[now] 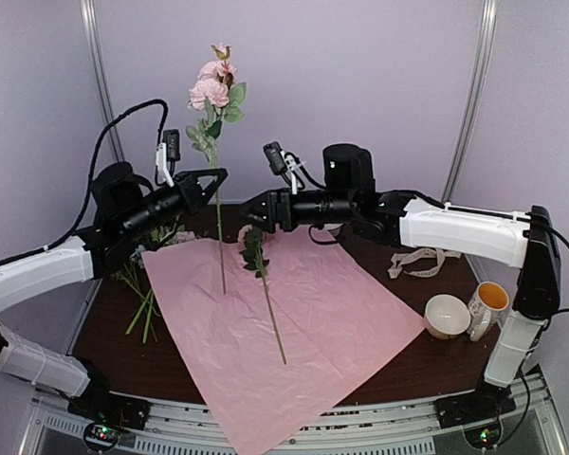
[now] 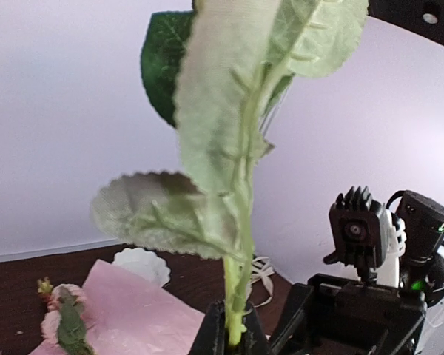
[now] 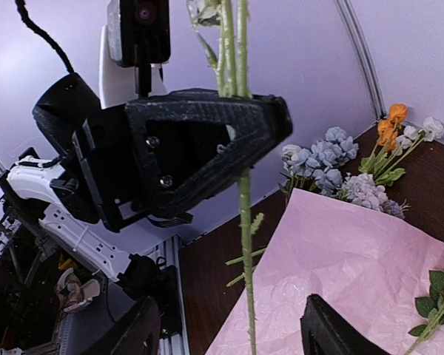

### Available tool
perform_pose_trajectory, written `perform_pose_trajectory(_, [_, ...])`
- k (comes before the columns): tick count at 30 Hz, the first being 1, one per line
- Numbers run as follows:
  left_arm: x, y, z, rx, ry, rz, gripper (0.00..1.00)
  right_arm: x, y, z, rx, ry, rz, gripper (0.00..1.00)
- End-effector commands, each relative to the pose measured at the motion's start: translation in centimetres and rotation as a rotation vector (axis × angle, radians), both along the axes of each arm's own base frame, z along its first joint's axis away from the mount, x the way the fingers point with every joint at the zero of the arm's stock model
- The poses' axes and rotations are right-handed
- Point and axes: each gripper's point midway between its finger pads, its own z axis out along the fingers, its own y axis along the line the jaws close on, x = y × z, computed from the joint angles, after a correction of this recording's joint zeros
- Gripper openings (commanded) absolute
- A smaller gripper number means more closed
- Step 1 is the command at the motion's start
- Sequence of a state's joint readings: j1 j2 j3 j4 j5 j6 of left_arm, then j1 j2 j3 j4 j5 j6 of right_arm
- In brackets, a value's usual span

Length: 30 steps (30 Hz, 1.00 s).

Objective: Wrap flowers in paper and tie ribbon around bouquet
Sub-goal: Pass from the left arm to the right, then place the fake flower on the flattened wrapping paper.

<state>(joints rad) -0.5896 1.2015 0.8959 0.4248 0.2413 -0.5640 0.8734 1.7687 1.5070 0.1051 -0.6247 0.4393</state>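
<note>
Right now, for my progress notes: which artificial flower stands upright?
The pink-bloomed green-stemmed flower, pinched by the left gripper; the leafy stem lies flat on pink crinkly paper.

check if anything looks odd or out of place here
One pink rose stands upright in mid-air, the left jaws shut on its stem, while the other flowers lie on the table. The pink paper sits askew, its near corner hanging over the table edge. At the right, a white cup stands upright beside the mug.
</note>
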Motion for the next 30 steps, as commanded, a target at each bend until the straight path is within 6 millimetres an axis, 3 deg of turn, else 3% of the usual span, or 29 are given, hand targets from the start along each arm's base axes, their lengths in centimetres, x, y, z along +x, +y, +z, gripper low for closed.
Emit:
perform_pose_trajectory(1, [-2.2,-3.0,6.3,-0.193,-0.137,-0.172,0.0,-1.2,0.7,3.0,0.125,-0.047,0.065,0.71])
perform_pose_trajectory(5, [-2.0,-4.4,6.2,-0.215,-0.119,-0.215,0.0,-0.9,1.0,2.3,0.102,-0.036,0.05,0.68])
perform_pose_trajectory(7, [-2.1,-4.7,6.4,-0.223,-0.123,-0.225,0.0,-0.4,1.0,1.6,0.075,-0.03,0.029,0.6])
perform_pose_trajectory(9, [-2.1,-5.1,6.2,-0.222,-0.117,-0.233,0.0,-0.2,1.1,1.2,0.059,-0.027,0.023,0.45])
perform_pose_trajectory(13, [-2.1,-5.6,6.1,-0.223,-0.102,-0.255,0.0,0.5,1.0,0.6,0.042,0.004,0.002,0.06])
perform_pose_trajectory(14, [-2.0,-5.5,6.0,-0.219,-0.102,-0.25,0.0,0.7,0.8,0.7,0.048,0.013,-0.005,0.0])
perform_pose_trajectory(16, [-1.7,-5.5,5.5,-0.188,-0.084,-0.225,0.0,1.5,0.1,0.5,0.063,0.042,-0.034,0.0])
perform_pose_trajectory(17, [-1.1,-5.4,4.8,-0.155,-0.057,-0.198,0.15,2.1,-0.3,0.1,0.063,0.064,-0.052,0.0])
perform_pose_trajectory(19, [0.3,-4.9,3.2,-0.066,0.005,-0.12,0.56,3.1,-0.8,-1.2,0.028,0.115,-0.088,0.0])
perform_pose_trajectory(20, [1.4,-4.1,2.0,-0.006,0.052,-0.054,0.67,3.5,-1.0,-2.3,-0.007,0.144,-0.105,0.0])
perform_pose_trajectory(22, [4.0,-1.1,-1.2,0.15,0.174,0.136,0.74,4.0,-1.3,-5.2,-0.098,0.198,-0.124,0.0])
perform_pose_trajectory(25, [7.4,7.2,-6.3,0.374,0.395,0.492,0.74,3.9,-2.4,-10.4,-0.256,0.283,-0.165,0.0])
perform_pose_trajectory(30, [8.4,18.1,-13.5,0.438,0.66,0.691,0.73,2.9,-5.3,-18.4,-0.52,0.416,-0.23,0.0])
